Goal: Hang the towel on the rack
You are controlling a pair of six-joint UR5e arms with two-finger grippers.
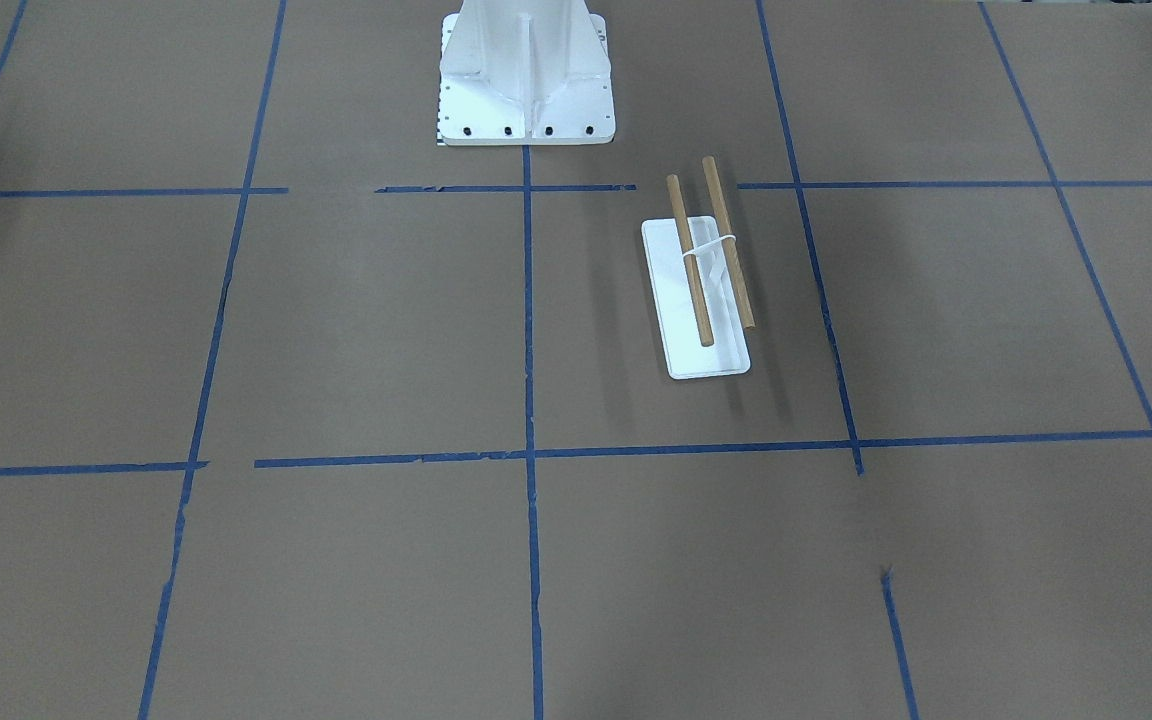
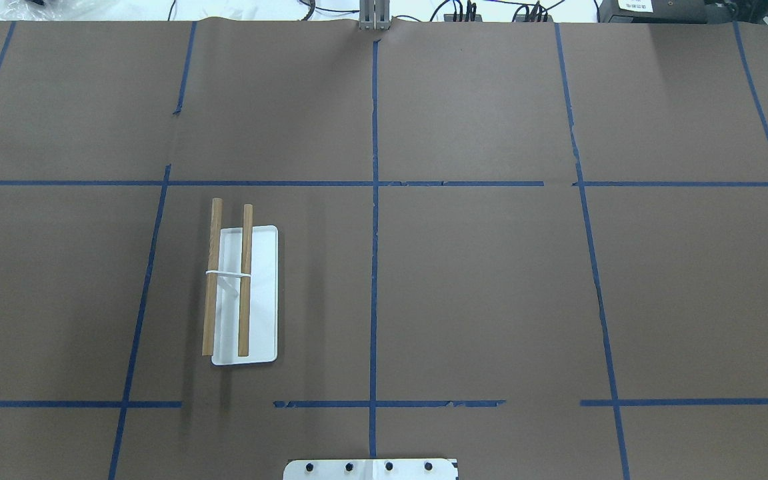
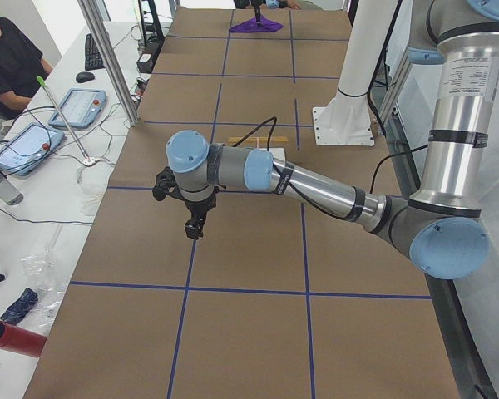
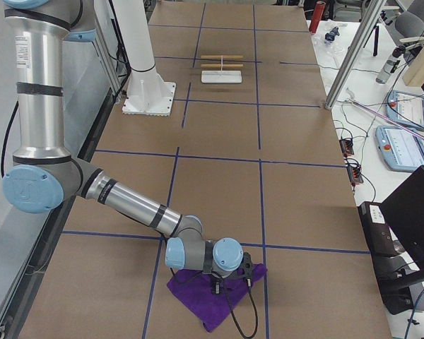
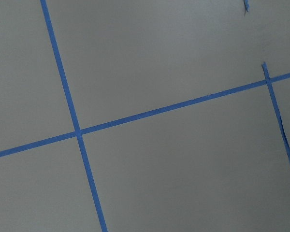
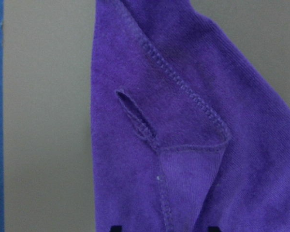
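Note:
The purple towel [image 4: 213,296] lies crumpled on the table at the end on the robot's right, and shows small and far in the exterior left view [image 3: 256,26]. My right gripper [image 4: 230,281] is down on it. In the right wrist view the towel [image 6: 183,125] fills most of the frame, and two dark fingertips [image 6: 116,228] show apart at the bottom edge, so the gripper [image 6: 164,229] is open. The rack [image 2: 261,293], a white base with two wooden dowels [image 2: 245,280], stands bare on the robot's left half. My left gripper [image 3: 195,228] hovers over bare table; I cannot tell whether it is open or shut.
The white bolted robot pedestal [image 1: 526,80] stands at the table's middle on the robot's side. Blue tape lines [image 5: 77,130] grid the brown table. An operator [image 3: 8,58] and tablets [image 3: 76,106] are at a side desk. A metal post [image 4: 350,60] stands at the table's edge.

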